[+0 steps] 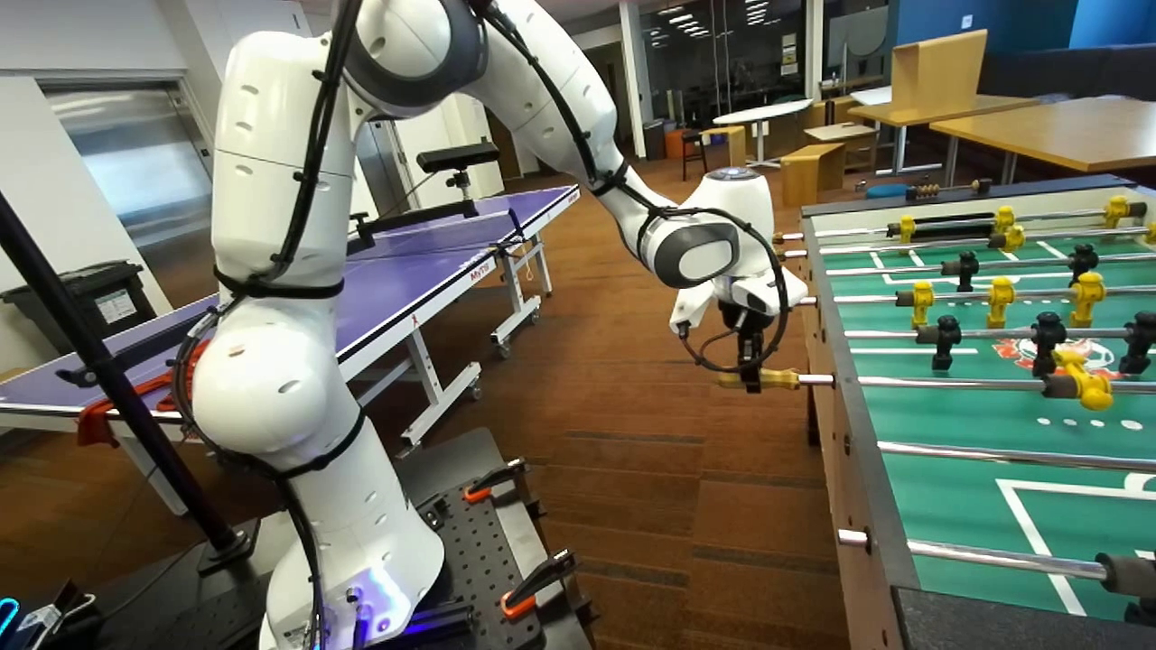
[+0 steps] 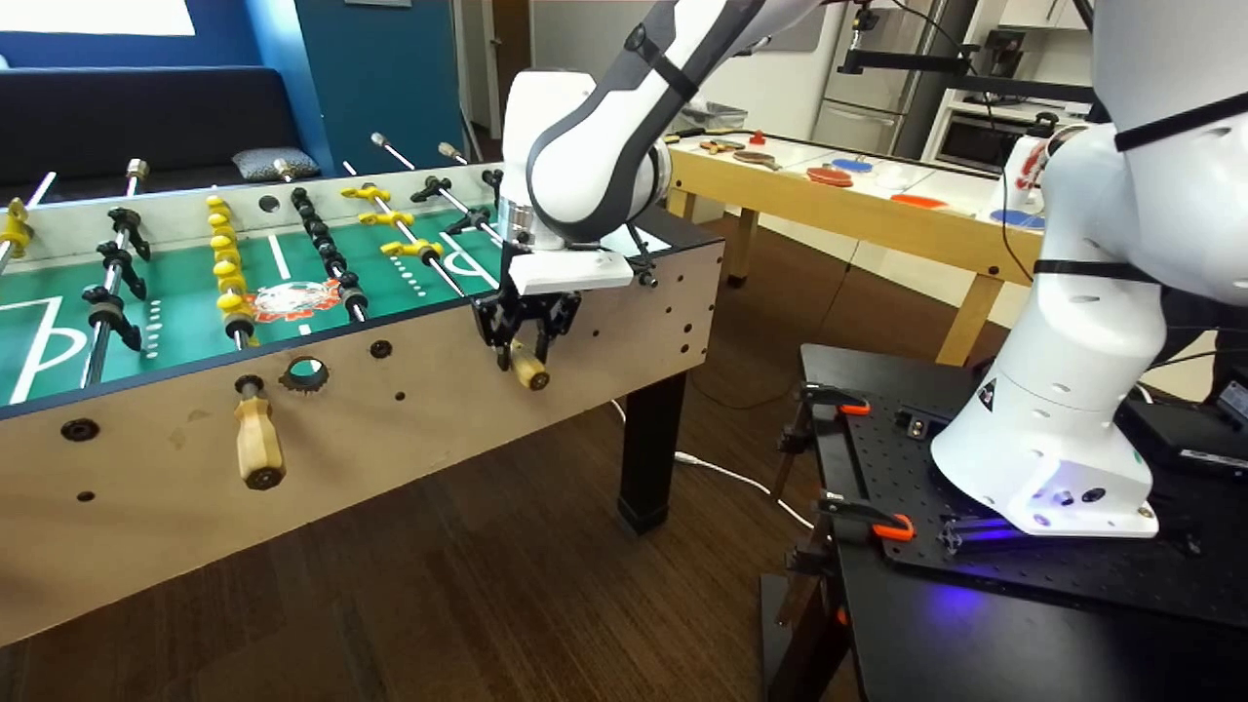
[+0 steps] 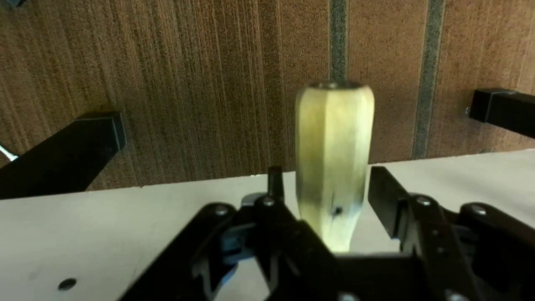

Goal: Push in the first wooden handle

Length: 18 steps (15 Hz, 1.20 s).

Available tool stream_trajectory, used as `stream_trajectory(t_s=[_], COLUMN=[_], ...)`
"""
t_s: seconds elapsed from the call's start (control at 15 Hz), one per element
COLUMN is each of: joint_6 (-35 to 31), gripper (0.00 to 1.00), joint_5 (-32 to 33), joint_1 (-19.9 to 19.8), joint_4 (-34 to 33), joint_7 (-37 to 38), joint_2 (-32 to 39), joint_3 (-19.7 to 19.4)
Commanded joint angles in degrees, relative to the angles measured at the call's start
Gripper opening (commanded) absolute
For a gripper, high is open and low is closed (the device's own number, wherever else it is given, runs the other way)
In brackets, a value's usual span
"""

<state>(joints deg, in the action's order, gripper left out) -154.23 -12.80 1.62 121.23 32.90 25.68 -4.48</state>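
Note:
A pale wooden handle (image 1: 781, 378) sits on the end of a metal rod that sticks out of the foosball table's side (image 1: 835, 451). The handle also shows in an exterior view (image 2: 530, 372) and large in the wrist view (image 3: 332, 138), its free end pointing away from the table. My gripper (image 3: 328, 179) is open, with one finger on each side of the handle. A clear gap shows at the left finger and a narrow one at the right finger. In both exterior views the gripper (image 1: 751, 379) (image 2: 524, 355) points down around the handle.
Another wooden handle (image 2: 259, 444) sticks out farther along the same side. A bare rod end (image 1: 853, 537) pokes out nearer the robot base. A black table leg (image 2: 655, 448) stands below. Black clamps (image 1: 540, 582) sit on the robot's stand. A purple ping-pong table (image 1: 424, 262) is behind.

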Motion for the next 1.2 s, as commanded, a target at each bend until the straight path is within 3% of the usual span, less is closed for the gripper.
stream_trajectory(t_s=[0.0,0.13,0.67,1.13], joint_6=[2.49,3.4,13.18,17.73], gripper=[0.88,0.99,1.0,1.0], joint_5=[-0.44,0.35,5.01,6.89], joint_1=[-0.21,0.42,-0.4,-2.84], joint_4=[0.2,2.74,12.53,16.92], joint_7=[0.15,0.85,2.87,4.44], joint_2=[-3.95,-8.19,-29.24,-39.44], joint_3=[-1.53,-2.41,-1.06,2.64])
